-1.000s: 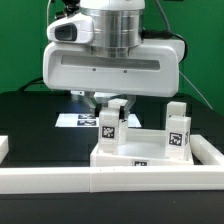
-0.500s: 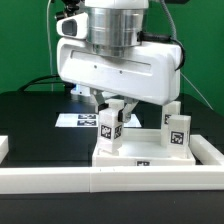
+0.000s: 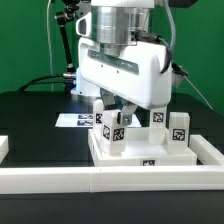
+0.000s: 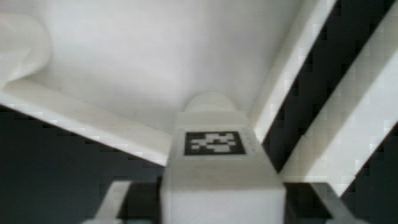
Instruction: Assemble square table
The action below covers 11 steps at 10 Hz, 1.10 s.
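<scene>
The white square slab (image 3: 150, 152) lies flat behind the front rail, raised rims up. My gripper (image 3: 113, 114) is shut on a white tagged leg (image 3: 113, 131) that stands upright on the slab's near corner at the exterior view's left. In the wrist view the leg (image 4: 214, 150) fills the gap between my fingers (image 4: 128, 203), tag facing the camera, with the slab (image 4: 151, 60) beyond it. A second leg (image 3: 179, 130) stands on the slab at the right. Another white block (image 3: 157, 119), partly hidden behind my hand, may be a third leg.
The long white rail (image 3: 110, 182) runs along the front of the black work surface. The marker board (image 3: 72, 120) lies flat behind the slab at the left. A white block end (image 3: 3, 148) shows at the left edge. Cables hang behind the arm.
My hand has turned about its upright axis and shifted to the exterior view's right. The held leg has turned with it and stays on the same corner of the slab.
</scene>
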Tool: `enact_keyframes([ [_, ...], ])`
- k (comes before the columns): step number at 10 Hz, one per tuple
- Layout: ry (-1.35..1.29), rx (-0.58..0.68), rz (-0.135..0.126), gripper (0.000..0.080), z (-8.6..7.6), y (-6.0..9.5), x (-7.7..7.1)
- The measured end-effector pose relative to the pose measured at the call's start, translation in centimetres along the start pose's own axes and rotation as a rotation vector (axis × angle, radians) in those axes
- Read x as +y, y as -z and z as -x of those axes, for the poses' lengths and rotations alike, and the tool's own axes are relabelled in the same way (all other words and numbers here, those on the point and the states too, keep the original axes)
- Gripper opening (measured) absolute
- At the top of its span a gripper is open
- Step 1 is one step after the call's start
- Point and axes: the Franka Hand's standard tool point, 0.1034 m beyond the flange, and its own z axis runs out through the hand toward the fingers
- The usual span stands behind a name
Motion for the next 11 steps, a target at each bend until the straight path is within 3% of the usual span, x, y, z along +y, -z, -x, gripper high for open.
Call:
enact_keyframes([
  [2, -0.034, 0.001, 0.000, 0.0290, 0.00, -0.01, -0.02],
  [3, -0.018, 0.001, 0.001, 0.0384, 0.00, -0.06, 0.00],
  [4, 0.041, 0.003, 0.002, 0.0384, -0.01, -0.06, 0.01],
  [5, 0.114, 0.003, 0.003, 0.0563, 0.08, -0.14, -0.03],
  [6, 0.191, 0.009, -0.003, 0.0622, 0.14, -0.28, -0.21],
  [7, 0.278, 0.021, -0.020, 0.0622, 0.07, -0.38, -0.38],
  [11, 0.533, 0.024, -0.016, 0.0649, -0.07, -0.35, -0.29],
])
